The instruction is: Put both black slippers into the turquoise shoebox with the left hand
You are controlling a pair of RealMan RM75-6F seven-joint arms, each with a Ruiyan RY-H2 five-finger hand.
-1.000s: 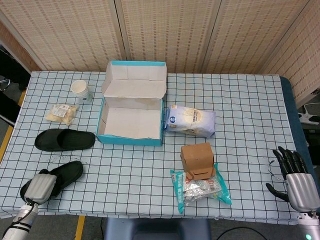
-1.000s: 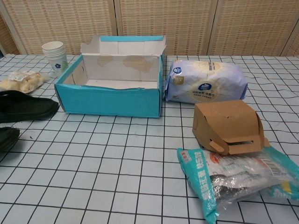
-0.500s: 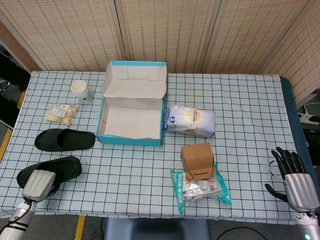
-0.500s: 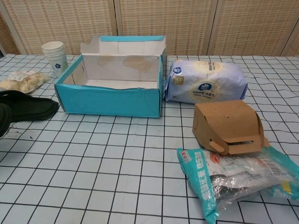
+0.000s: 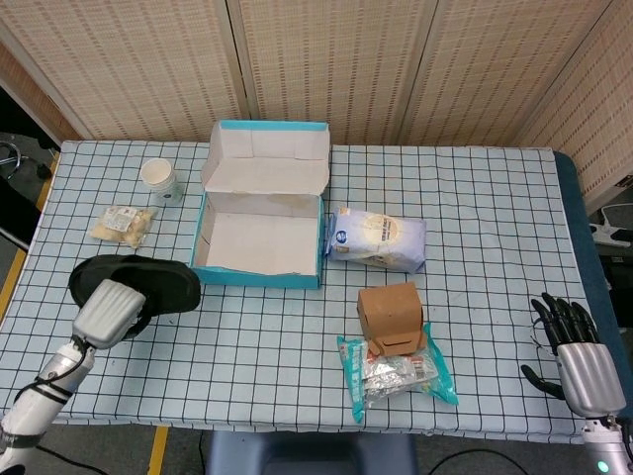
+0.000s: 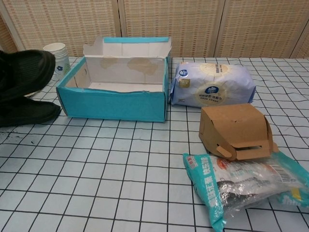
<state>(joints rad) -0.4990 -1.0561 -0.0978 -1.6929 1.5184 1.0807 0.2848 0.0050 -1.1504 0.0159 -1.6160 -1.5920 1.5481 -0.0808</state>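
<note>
The turquoise shoebox (image 5: 259, 237) stands open with its white floor bare, so neither black slipper is in it yet and both placements are left to do. The left hand (image 5: 111, 309), just left of the shoebox's near corner, grips one slipper (image 6: 21, 67); in the chest view that slipper hangs raised, its toe near the shoebox's left wall, above the second slipper (image 6: 26, 111), which lies flat on the checked tablecloth (image 5: 257, 336) beside the shoebox. How the left hand's fingers wrap the sole is hidden beneath the hand. The right hand (image 5: 574, 356) waits at the table's near right corner, well apart from the shoebox, fingers spread and holding nothing. To the right of the shoebox lies a pale packet (image 6: 212, 83) with a round blue logo; its writing is too small to read, as is the print on the teal snack bag (image 6: 241, 181).
</note>
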